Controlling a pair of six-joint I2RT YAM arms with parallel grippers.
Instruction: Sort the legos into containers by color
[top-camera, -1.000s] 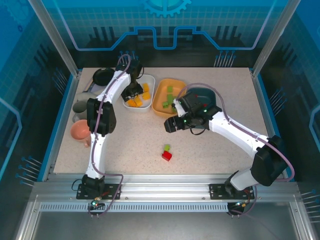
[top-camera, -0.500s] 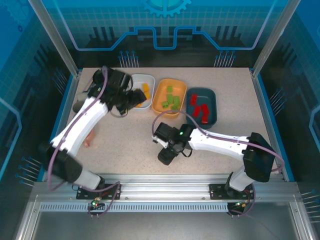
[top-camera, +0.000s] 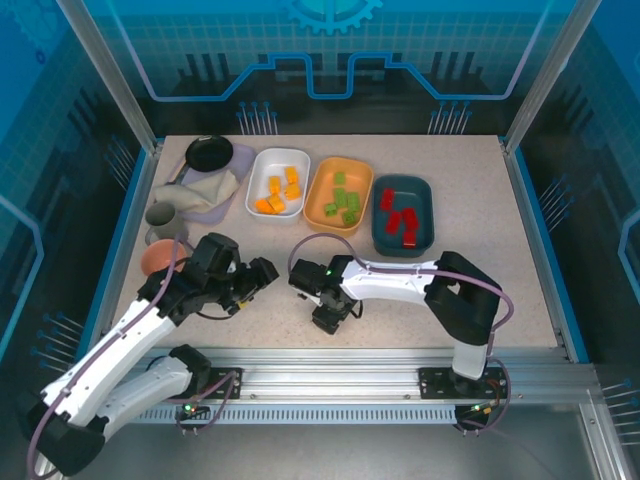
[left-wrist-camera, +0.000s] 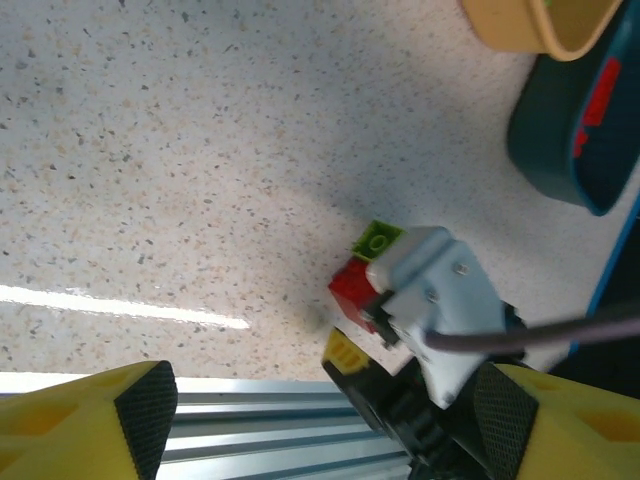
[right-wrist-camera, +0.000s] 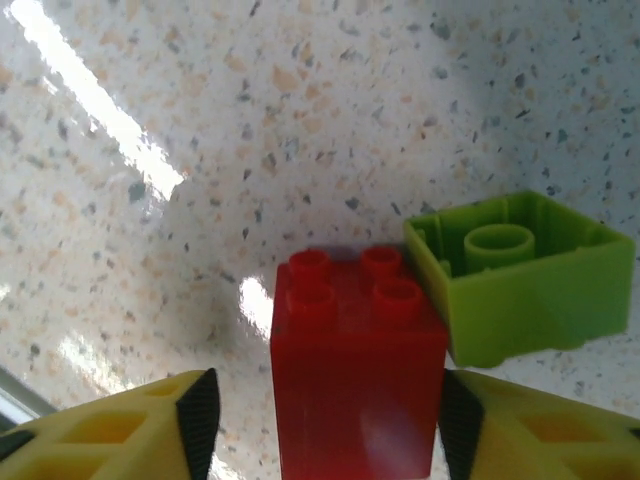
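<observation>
— Since the right gripper (right-wrist-camera: 320, 420) stands open, one finger on each side of the red brick (right-wrist-camera: 360, 385) and nothing clamped, why is it set over that brick and not the light-green brick (right-wrist-camera: 520, 275) just beside it?

— By judgement, for a clean pick. The red brick lies on its side between the fingers, so closing should take it alone. The green one lies tipped, its hollow underside showing, outside the fingers. The two appear to touch, so one finger has little room there.

— And the left gripper (top-camera: 262, 275)?

— Open and empty, held raised over the near left of the table (top-camera: 540, 280), apart from the working arm.

— Where does the red brick belong?

— The pair lies near the front edge, well apart from the far row. There the white dish (top-camera: 280, 152) holds orange-yellow bricks (top-camera: 278, 195) and the orange dish (top-camera: 338, 228) holds green bricks (top-camera: 340, 200). The dark teal dish (top-camera: 403, 250), rightmost, holds red bricks (top-camera: 400, 220) and is the likely target.
</observation>
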